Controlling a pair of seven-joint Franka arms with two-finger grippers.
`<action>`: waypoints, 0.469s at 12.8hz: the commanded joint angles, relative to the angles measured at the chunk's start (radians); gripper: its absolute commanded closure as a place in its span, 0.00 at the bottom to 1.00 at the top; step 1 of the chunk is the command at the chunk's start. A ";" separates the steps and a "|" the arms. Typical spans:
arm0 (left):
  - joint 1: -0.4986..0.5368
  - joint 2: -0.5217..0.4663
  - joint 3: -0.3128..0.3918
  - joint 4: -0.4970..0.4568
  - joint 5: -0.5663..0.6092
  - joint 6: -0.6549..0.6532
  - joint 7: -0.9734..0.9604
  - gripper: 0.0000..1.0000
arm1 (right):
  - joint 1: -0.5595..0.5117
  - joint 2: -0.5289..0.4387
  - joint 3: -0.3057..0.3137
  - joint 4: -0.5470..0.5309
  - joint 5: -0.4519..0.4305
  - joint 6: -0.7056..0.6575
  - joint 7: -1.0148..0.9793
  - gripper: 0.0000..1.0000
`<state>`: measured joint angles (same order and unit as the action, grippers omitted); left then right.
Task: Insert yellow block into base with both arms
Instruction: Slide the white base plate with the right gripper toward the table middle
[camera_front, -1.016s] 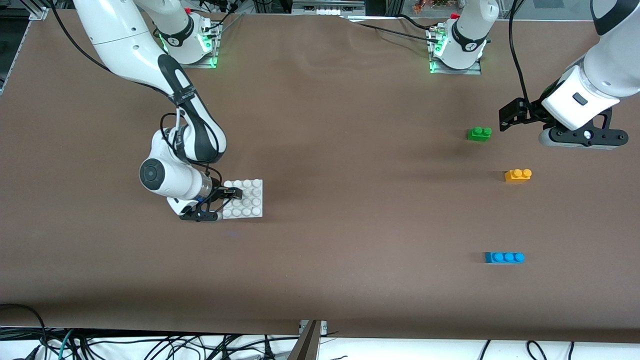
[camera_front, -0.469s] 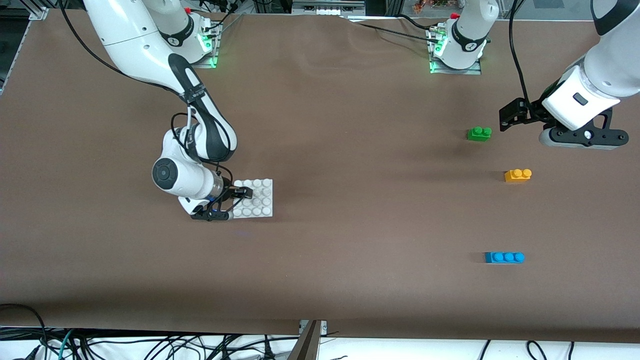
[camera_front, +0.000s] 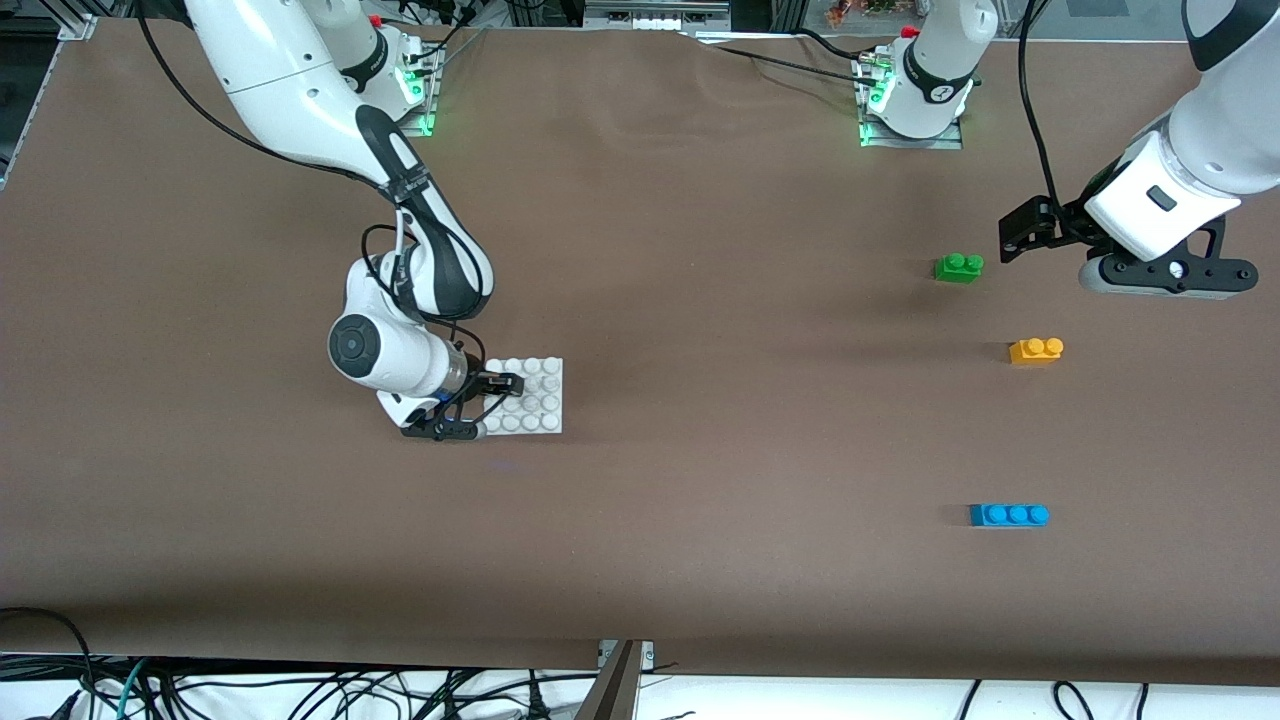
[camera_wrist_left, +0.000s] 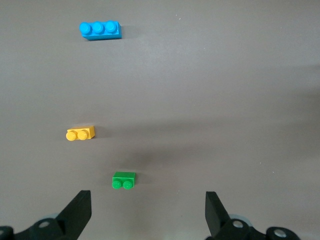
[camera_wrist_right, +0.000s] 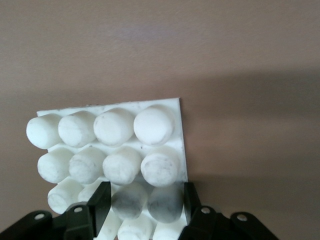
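Front view: I see the right gripper low in the left-centre of the frame, clamped on the edge of the base that faces the right arm's end of the table; the white plate lies flat on the brown table. The left gripper hangs at the upper right of the frame, over bare table beside the green brick, holding nothing. The yellow block sits untouched at right of centre, nearer the camera than the green brick; the blue brick lies lower still in the frame.

Left wrist view: I see both fingers at the bottom corners, spread wide apart. The green brick shows between them, the yellow block at middle left, the blue brick at upper left.

Right wrist view: the fingers at the bottom edge pinch a row of the base's studs. The plate fills the lower left of the frame.
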<state>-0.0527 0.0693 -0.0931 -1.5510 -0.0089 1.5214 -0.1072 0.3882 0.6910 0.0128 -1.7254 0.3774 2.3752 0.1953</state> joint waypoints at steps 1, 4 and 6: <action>0.004 -0.005 -0.004 0.012 0.012 -0.006 0.011 0.00 | 0.021 0.036 0.010 0.037 0.021 0.006 0.029 0.35; 0.004 -0.005 -0.004 0.014 0.012 -0.006 0.011 0.00 | 0.040 0.050 0.012 0.058 0.023 0.007 0.045 0.35; 0.004 -0.005 -0.005 0.014 0.012 -0.006 0.011 0.00 | 0.046 0.059 0.025 0.073 0.021 0.010 0.059 0.35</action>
<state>-0.0527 0.0693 -0.0931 -1.5510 -0.0089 1.5214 -0.1072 0.4234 0.7110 0.0225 -1.6938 0.3779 2.3760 0.2393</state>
